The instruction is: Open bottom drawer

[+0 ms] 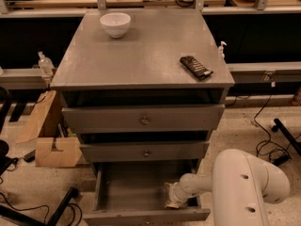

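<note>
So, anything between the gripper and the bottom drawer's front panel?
Nothing: in the camera view the gripper sits inside the bottom drawer, just behind that panel.

The arm (249, 185) is bulky, rounded white casing with small dark screw holes. Its pale claw (171, 200) sits at 6 o'clock.

Bottom drawer (127, 192) out, its tray open from above on the left.
The hand (171, 201) sits in the tray's right front corner, and the white arm (249, 187) fills the space to its right. The middle drawer front (144, 151) overhangs the tray's rear. A cardboard box (51, 147) crowds the floor left of the table (141, 55), whose top carries a bowl (115, 24) and a dark flat object (195, 67).
</note>
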{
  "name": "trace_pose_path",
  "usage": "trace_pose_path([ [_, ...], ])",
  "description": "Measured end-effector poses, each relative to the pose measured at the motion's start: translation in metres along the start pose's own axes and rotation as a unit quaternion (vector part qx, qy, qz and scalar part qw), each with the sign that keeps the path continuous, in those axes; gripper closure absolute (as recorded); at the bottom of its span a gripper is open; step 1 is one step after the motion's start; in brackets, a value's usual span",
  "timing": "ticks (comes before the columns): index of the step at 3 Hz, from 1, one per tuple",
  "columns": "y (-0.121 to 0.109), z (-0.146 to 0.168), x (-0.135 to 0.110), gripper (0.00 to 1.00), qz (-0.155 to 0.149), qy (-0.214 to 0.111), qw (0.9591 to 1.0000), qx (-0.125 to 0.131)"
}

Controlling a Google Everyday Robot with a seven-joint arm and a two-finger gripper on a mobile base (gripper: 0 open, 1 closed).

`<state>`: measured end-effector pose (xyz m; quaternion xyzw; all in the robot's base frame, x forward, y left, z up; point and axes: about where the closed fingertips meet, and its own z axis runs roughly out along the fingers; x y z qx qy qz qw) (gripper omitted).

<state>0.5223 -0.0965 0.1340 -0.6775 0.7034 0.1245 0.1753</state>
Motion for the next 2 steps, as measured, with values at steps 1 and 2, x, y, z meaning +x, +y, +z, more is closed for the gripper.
trace_pose_path([
  [1, 0.0004, 0.0006, -0.0002, 0.39, 0.0, 0.0, 1.0, -0.001],
  [2, 0.0003, 0.0006, -0.0003, 0.7, 0.0, 0.0, 1.0, -0.001],
])
